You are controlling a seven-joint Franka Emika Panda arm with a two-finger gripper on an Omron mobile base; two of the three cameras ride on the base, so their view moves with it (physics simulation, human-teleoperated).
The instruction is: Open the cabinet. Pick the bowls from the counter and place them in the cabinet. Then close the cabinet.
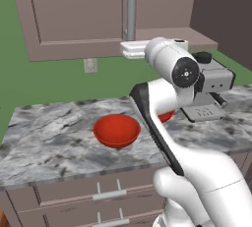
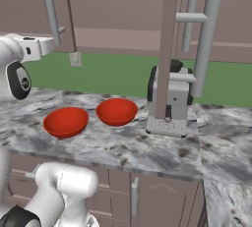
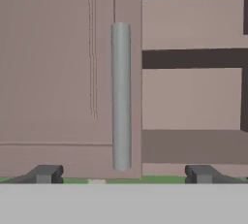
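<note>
Cabinet (image 3: 68, 72), mauve-brown, panelled: its left door's long grey bar handle (image 3: 121, 97) stands centred ahead of my gripper (image 3: 123, 173), jaws spread fully, empty. Right door already swung out. Advance straight, close squarely on bar. Glossy red bowls (image 1: 116, 130) wait below on marbled stone counter (image 1: 49, 137).

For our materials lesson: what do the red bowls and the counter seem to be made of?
The bowls look like glazed ceramic or plastic: plain red with a smooth sheen. The counter looks like polished marble: grey-white with dark veins and a thick edge.
</note>
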